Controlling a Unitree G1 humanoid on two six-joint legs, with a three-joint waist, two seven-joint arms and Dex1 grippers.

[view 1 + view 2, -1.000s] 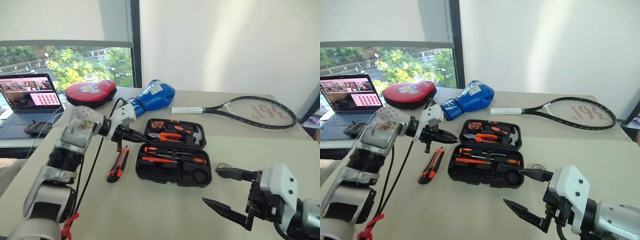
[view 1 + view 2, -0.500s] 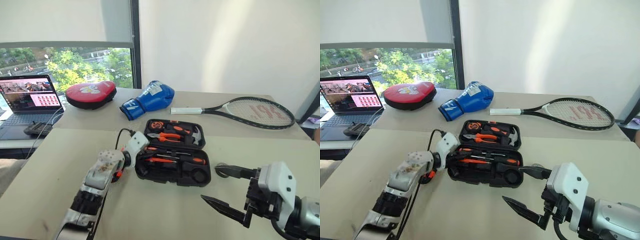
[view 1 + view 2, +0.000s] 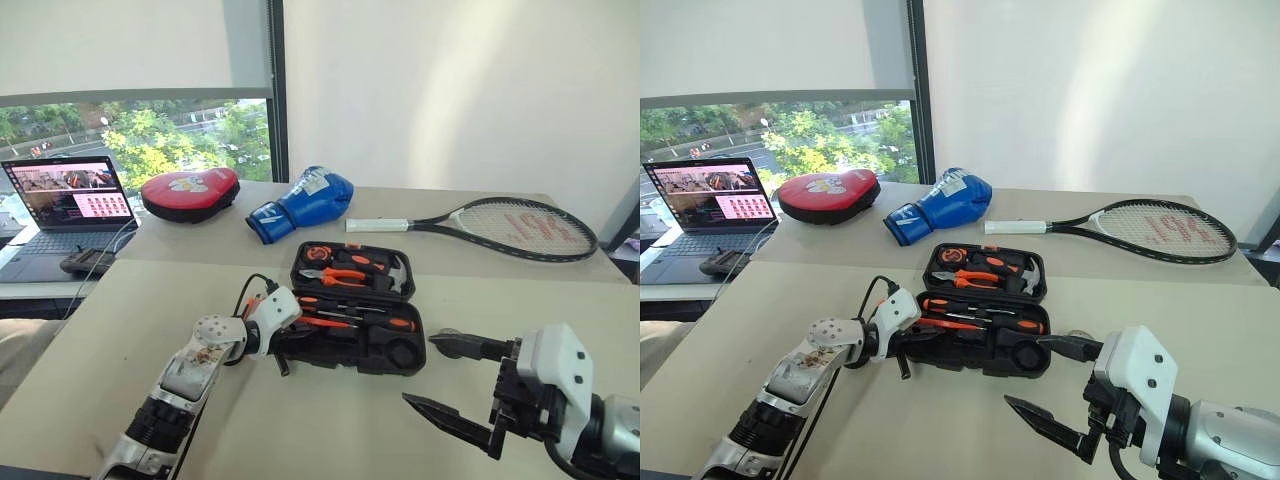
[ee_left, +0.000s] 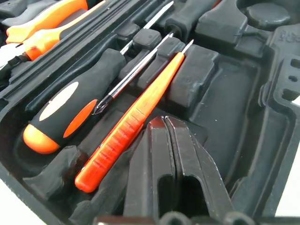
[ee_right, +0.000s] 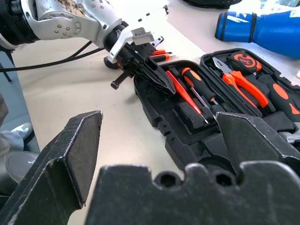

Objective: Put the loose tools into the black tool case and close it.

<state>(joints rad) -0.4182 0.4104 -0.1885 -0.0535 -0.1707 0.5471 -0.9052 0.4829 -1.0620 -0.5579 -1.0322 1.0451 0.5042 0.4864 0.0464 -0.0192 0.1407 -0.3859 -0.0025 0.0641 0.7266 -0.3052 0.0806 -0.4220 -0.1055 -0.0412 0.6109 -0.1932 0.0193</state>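
The black tool case (image 3: 412, 328) lies open mid-table. Two long screwdrivers (image 3: 355, 312) rest in its near half, one with an orange-and-black handle (image 4: 61, 112). A small orange screwdriver (image 4: 131, 122) lies slantwise beside them. My left gripper (image 3: 298, 333) is shut and empty, its tips (image 4: 164, 119) low inside the case's left end, right next to the small orange screwdriver. A bit of the orange-black utility knife (image 5: 158, 53) shows on the table behind that gripper; the arm hides most of it. My right gripper (image 3: 420, 372) hangs open and empty near the case's front right corner.
Orange pliers (image 3: 335, 275) and a hammer (image 3: 392, 270) sit in the case's far half. Behind the case lie a blue boxing glove (image 3: 300, 203), a red pad (image 3: 190, 192) and a tennis racket (image 3: 500, 225). A laptop (image 3: 65, 200) stands at the far left.
My left arm has sunk from above the table down to the case's left end, now covering the utility knife. Its gripper stays shut. The right gripper has not moved.
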